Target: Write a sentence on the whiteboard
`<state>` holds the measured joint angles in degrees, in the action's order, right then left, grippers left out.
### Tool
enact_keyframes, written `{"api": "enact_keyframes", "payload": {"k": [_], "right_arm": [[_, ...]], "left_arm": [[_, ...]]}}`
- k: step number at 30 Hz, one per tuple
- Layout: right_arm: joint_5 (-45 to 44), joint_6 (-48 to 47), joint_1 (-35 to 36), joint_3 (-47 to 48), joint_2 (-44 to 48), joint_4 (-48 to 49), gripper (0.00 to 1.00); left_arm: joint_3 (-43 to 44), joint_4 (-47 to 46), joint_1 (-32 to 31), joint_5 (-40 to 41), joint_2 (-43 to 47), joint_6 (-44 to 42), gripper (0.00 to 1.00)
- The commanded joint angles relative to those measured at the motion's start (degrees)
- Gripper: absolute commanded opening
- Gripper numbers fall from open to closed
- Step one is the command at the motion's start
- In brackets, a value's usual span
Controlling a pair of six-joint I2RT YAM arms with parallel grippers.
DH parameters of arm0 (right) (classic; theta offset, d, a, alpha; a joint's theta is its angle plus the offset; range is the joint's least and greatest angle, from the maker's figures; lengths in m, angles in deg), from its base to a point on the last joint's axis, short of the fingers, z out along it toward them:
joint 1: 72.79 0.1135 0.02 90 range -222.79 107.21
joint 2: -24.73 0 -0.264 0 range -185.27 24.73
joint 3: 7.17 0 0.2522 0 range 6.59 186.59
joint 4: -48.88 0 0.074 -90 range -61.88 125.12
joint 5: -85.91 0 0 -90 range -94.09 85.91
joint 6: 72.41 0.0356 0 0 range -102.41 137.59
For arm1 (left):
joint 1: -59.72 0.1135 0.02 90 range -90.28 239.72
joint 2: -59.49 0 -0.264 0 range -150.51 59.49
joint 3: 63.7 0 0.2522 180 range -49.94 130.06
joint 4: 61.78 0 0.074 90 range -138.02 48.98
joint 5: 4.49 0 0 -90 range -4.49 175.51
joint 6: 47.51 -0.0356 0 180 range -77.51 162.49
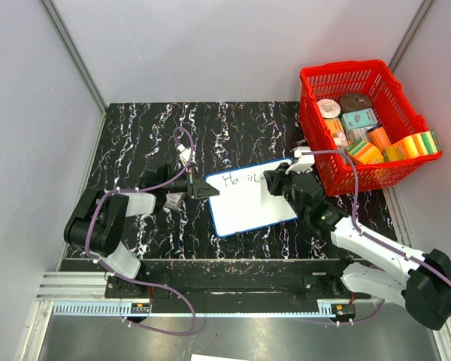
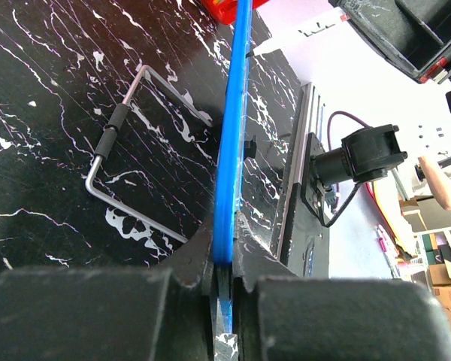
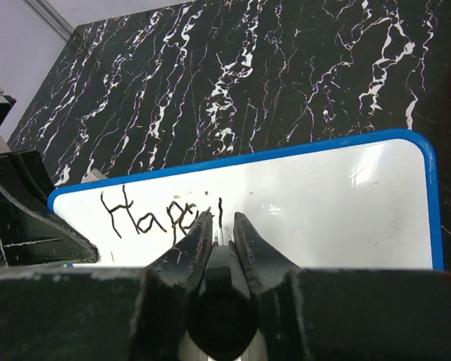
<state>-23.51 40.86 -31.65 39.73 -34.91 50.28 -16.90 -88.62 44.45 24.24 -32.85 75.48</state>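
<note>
Centrally, toward the table's near edge, lay the whiteboard. The left gripper pinched its blue rim. The right gripper was clamped on a marker, its tip at the sentence, so far "Happi".

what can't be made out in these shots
Right wrist: right pincer covers the sentence after "Happ"; top view, too small.
Right wrist: marker tip hidden between the pincer's fingers.
Left wrist: whiteboard seen edge-on in the left pincer, face unseen.
Top view: labels in the red basket too small.
</note>
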Motion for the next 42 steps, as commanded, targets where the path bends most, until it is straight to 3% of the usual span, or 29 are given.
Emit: {"api": "enact_keyframes", "payload": {"k": [1,24,42], "right_arm": [[-2.02,-0.59,-0.36,1.30,-0.22,0.40,0.00],[-6.33,-2.26,-0.54,4.56,-2.33,3.83,0.00],[-4.84,-1.65,-0.63,2.10,-0.04,0.75,0.00]], "left_arm": [[0.45,2.19,-0.20,4.76,0.14,-7.50,0.00],[0.45,2.10,-0.20,4.50,0.14,-7.50,0.00],[0.45,2.02,-0.20,4.67,0.14,-7.50,0.00]]}}
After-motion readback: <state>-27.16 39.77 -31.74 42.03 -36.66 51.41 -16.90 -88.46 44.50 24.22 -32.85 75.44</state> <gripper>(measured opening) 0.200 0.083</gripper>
